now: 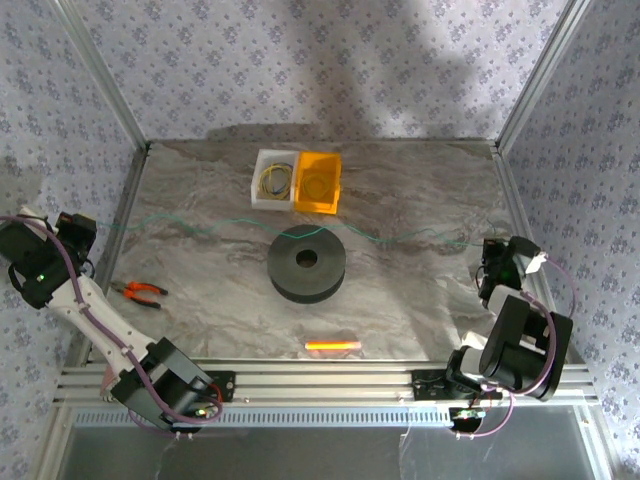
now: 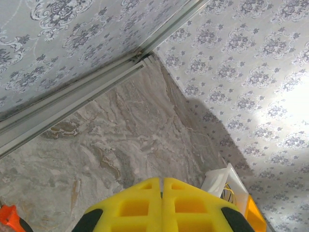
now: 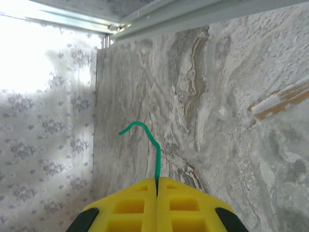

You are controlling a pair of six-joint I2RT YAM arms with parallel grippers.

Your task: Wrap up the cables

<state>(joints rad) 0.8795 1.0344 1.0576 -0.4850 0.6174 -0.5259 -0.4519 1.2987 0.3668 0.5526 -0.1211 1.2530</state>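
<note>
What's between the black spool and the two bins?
The green cable crosses that gap, running left to right just behind the spool; otherwise bare tabletop. Shows in the top external view.

Cable (image 1: 400, 238) stretches left to right across the table (image 1: 420, 190), just behind the spool (image 1: 306, 263). Two bins (image 1: 320, 204) sit farther back, pliers (image 1: 142, 291) left.

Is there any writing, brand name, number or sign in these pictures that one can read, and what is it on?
None can be read.
The black spool, the white bin, the orange bin, the pliers, the orange stick and the green cable show no lettering; any fine print would be too small to tell.
The wallpaper bears only a floral pattern.
</note>
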